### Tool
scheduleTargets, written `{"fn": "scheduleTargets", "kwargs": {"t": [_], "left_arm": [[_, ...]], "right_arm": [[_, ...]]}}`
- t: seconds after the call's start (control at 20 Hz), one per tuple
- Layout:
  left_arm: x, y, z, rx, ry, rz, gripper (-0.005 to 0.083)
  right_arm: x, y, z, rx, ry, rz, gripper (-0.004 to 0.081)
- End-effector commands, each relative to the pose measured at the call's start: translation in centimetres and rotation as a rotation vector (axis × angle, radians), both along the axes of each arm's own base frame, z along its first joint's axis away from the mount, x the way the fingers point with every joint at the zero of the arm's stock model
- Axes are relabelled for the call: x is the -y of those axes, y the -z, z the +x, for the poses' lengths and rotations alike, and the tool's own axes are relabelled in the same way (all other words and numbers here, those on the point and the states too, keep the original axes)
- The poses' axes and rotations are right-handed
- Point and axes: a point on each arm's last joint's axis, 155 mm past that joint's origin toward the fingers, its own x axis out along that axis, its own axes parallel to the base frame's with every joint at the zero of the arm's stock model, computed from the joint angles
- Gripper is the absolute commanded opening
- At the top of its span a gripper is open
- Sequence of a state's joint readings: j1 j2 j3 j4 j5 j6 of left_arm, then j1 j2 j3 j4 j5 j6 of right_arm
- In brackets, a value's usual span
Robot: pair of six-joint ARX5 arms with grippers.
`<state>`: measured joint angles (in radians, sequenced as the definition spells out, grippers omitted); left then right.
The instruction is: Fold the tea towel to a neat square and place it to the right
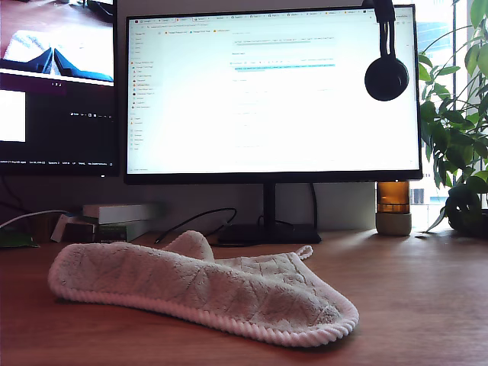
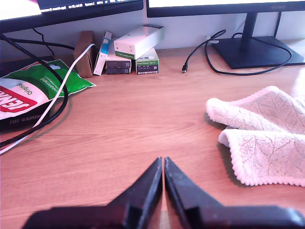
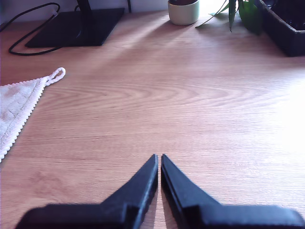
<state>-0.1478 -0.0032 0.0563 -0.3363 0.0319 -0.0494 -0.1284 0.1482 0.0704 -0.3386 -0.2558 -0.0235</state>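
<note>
The tea towel (image 1: pixel 206 293) is pale pink-white with a diamond pattern and a pink rope edge. The desk (image 3: pixel 190 105) is brown wood. My first gripper (image 2: pixel 163 164) and my second gripper (image 3: pixel 158 160) are black.

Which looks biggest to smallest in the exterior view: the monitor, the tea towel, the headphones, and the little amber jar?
1. Monitor
2. Tea towel, though it lies nearer the camera, which inflates it
3. Headphones
4. Amber jar; close to the headphones in apparent size, so that order is unsure.

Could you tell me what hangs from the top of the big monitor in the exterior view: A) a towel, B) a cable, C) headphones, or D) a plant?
C: black headphones hang over the monitor's top corner at the exterior view's right.
</note>
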Motion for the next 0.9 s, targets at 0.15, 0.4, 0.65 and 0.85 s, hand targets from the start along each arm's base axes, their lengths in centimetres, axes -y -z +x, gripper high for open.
{"fn": "scheduleTargets", "kwargs": {"t": [0.15, 0.4, 0.65, 0.85], "left_arm": [[1.2, -2.9, 0.4, 0.124, 0.061, -0.036, -0.0023], [1.9, -4.4, 0.4, 0.172, 0.087, -0.095, -0.0023], [4.0, -4.5, -0.1, 0.13, 0.184, -0.228, -0.0023], [6.3, -3.1, -0.9, -0.006, 0.292, -0.318, -0.0023]], "right_arm": [[-0.3, -4.3, 1.4, 0.184, -0.026, -0.016, -0.0012], [-1.2, -5.5, 1.5, 0.212, -0.038, 0.11, -0.0012], [-4.8, -5.4, 0.3, 0.103, -0.143, 0.441, -0.0012], [-7.3, -3.7, -1.0, -0.053, -0.203, 0.594, -0.0012]]}}
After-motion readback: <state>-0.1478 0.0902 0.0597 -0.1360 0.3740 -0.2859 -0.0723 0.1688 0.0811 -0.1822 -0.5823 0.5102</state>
